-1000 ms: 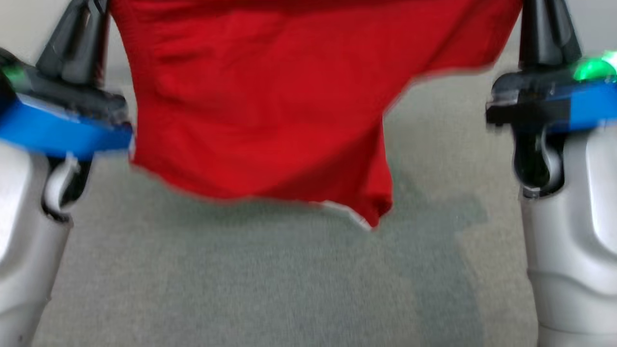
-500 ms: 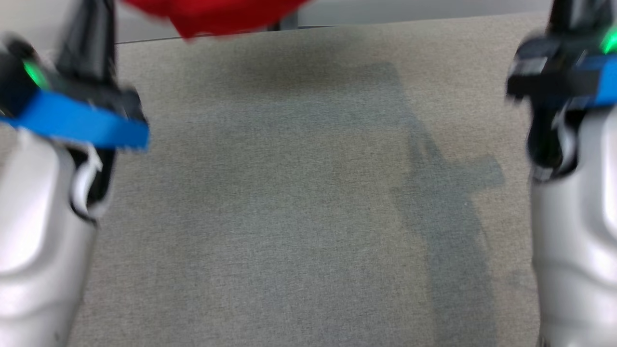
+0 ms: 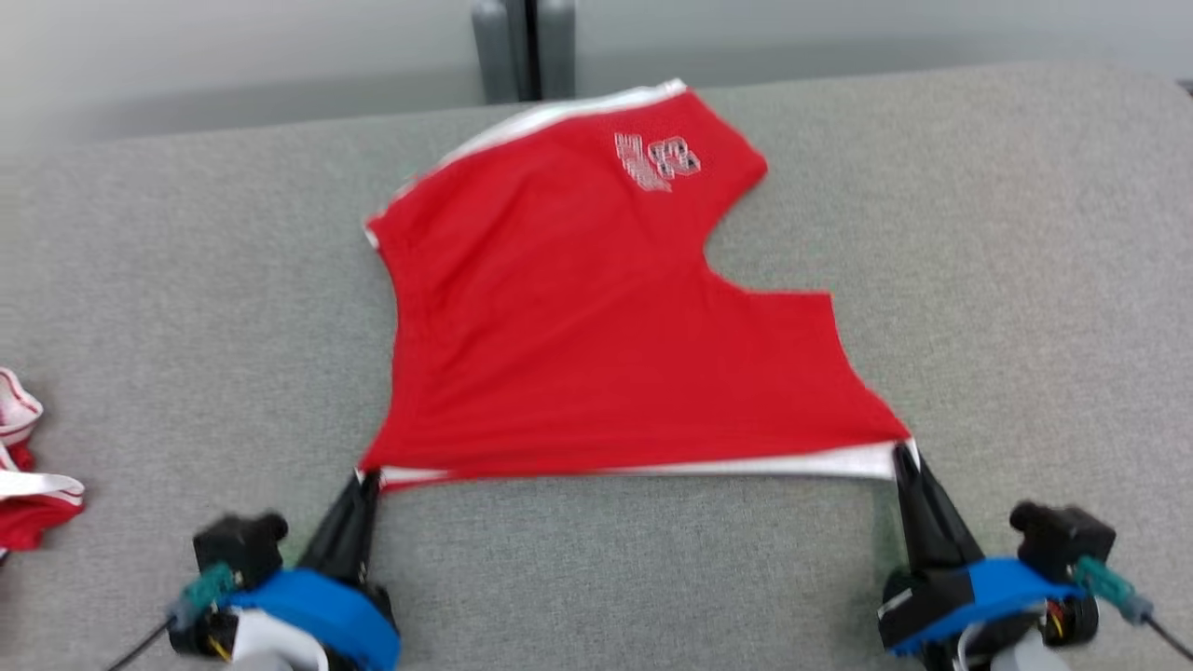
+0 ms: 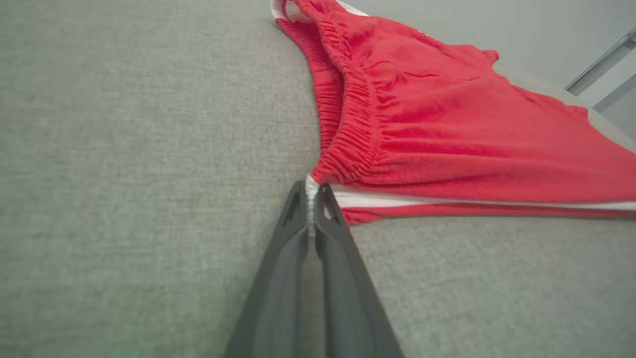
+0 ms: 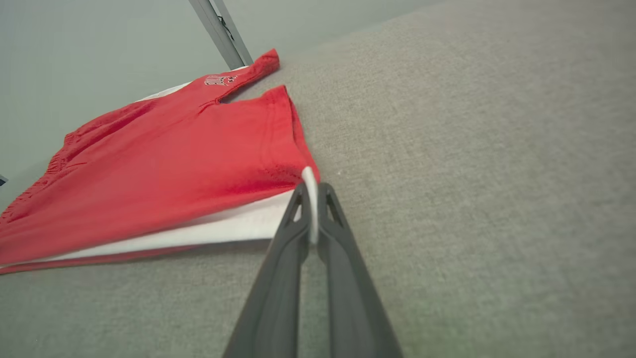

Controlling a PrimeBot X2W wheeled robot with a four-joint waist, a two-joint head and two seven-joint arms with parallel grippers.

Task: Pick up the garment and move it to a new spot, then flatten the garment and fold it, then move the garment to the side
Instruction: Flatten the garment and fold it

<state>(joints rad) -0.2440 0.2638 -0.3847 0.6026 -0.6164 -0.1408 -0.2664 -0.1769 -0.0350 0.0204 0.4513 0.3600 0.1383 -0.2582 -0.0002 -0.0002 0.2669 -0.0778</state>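
**Garment (image 3: 596, 317) flat on grey surface, pinched at both near corners**

We see red shorts lying spread on the grey fabric surface (image 3: 1007, 242), roughly centre, reaching toward its far edge. The gathered elastic waistband (image 4: 355, 124) runs along the robot's left side. The leg openings face right, with a notch (image 3: 722, 270) between the two legs. A white stripe (image 3: 746, 464) runs along the near edge, pulled fairly taut between the grippers, and another white stripe edges the far side. A small white print (image 3: 657, 160) sits on the far leg. The cloth is mostly smooth with slight ripples near the waistband.

The left gripper (image 3: 368, 483) is closed on the near waistband corner, fingers clamping the white edge. The right gripper (image 3: 902, 455) is closed on the near leg-hem corner, with white fabric squeezed between its fingertips. Both sit low at the surface on the robot's side of the garment.

Around it, a crumpled red-and-white cloth (image 3: 23, 466) lies at the far left, well apart. A grey post (image 3: 524, 47) stands behind the surface's far edge, against a pale wall. We see nothing lying on the garment.
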